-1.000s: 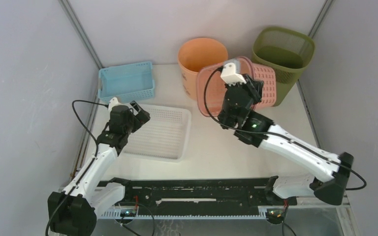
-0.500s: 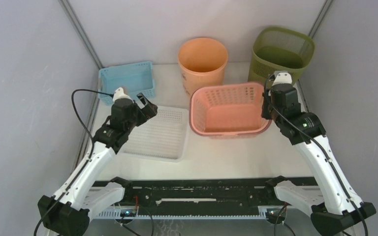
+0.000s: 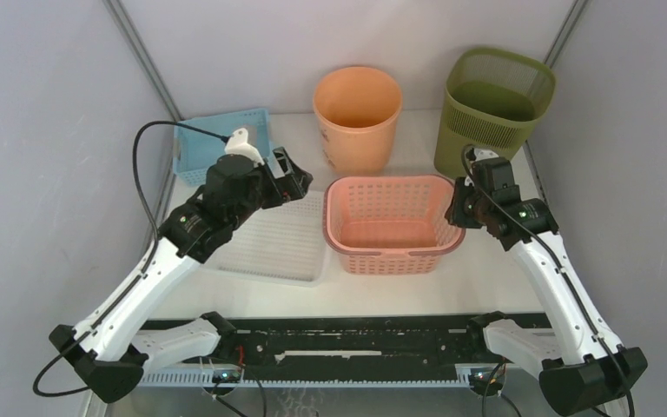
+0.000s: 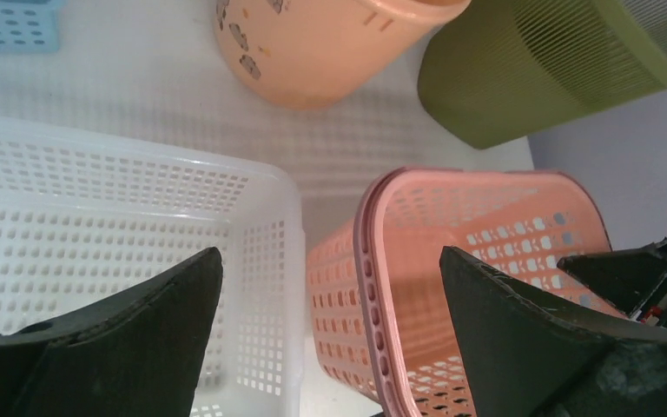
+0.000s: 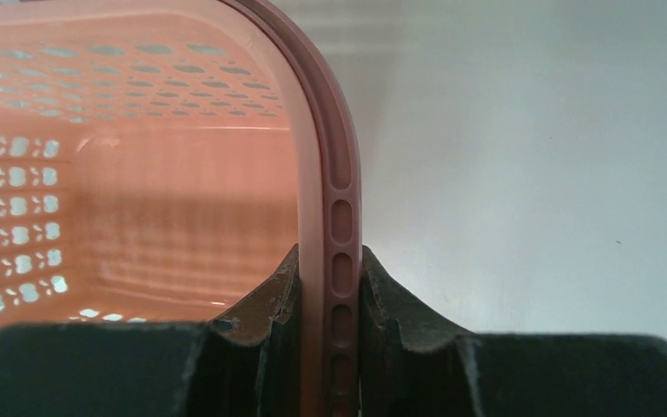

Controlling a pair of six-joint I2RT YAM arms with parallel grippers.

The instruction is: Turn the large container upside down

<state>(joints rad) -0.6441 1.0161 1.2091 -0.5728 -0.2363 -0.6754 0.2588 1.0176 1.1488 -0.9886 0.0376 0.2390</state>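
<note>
My right gripper [image 3: 458,211] pinches the right rim of the pink basket [image 3: 391,228], which sits upright mid-table beside the white tray [image 3: 260,248]; my left gripper [image 3: 288,176] hangs wide open and empty. The perforated plastic is likely light and springy, so the stiff rim looks the surest hold

This is most likely a robotics lab test cell: plain grey panels [image 3: 52,130] on metal struts [image 3: 143,61] wall in a white surface [image 3: 399,282] on three sides. A left arm [image 3: 152,278] and a right arm [image 3: 560,287] trailing black cables [image 3: 143,174] are bolted to a black rail [image 3: 356,339] at its near edge. The only goods are plastic props: a blue basket [image 3: 200,139] at the far left corner, an orange bin [image 3: 358,113], a green bin [image 3: 495,95] at the far right corner, a pink basket [image 3: 391,230] and a white tray [image 3: 278,248].
</note>
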